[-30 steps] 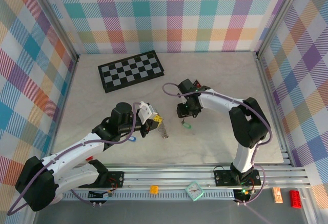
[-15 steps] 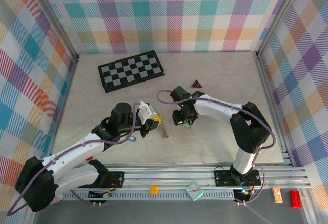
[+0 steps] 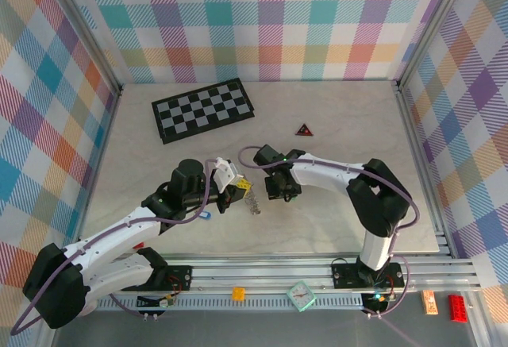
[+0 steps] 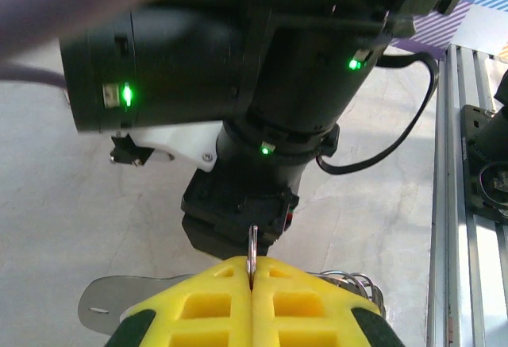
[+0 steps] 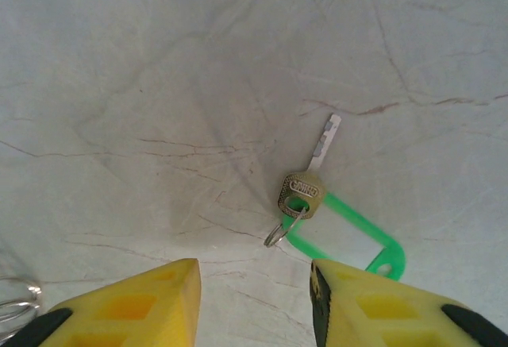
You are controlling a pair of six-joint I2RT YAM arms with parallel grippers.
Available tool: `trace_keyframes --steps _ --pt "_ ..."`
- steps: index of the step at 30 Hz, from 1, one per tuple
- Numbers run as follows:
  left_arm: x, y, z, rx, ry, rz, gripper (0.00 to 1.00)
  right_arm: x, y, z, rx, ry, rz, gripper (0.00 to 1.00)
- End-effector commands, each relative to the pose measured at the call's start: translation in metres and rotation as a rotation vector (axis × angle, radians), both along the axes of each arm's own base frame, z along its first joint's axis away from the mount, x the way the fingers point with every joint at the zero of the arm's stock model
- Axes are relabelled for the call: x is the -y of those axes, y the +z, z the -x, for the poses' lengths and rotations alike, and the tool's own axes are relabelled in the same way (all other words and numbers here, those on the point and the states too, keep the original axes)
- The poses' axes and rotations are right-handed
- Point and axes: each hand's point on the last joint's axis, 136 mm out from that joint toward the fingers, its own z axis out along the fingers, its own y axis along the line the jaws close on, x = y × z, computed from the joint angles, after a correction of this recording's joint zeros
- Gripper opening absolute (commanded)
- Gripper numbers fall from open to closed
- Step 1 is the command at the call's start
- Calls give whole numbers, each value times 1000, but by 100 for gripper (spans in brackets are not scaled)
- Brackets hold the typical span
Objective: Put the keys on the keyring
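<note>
Marble-patterned table (image 3: 349,204) with a checkerboard (image 3: 204,109) at far left and the two arms meeting near its centre. Left gripper (image 4: 252,266), yellow fingers pressed together on a thin wire of the keyring (image 4: 252,245), whose silvery coils lie just to its right. Right gripper (image 5: 254,271), fingers spread, hovers close on the right of those coils. Green key (image 5: 304,190) lies flat on the table just beyond the spread fingers, apart from them; blue key (image 3: 205,214) lies beside the left arm, nearer than its gripper.
</note>
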Motion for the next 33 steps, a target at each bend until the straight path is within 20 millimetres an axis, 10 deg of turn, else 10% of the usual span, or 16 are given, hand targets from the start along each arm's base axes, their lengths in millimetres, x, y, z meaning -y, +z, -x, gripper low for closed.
trace_keyframes --steps 1,33 --pt "3 14 5 44 -20 38 0 10 -5 1 1 -50 53 38" --pt "4 14 5 46 -23 39 0 7 -7 -12 35 -47 83 23"
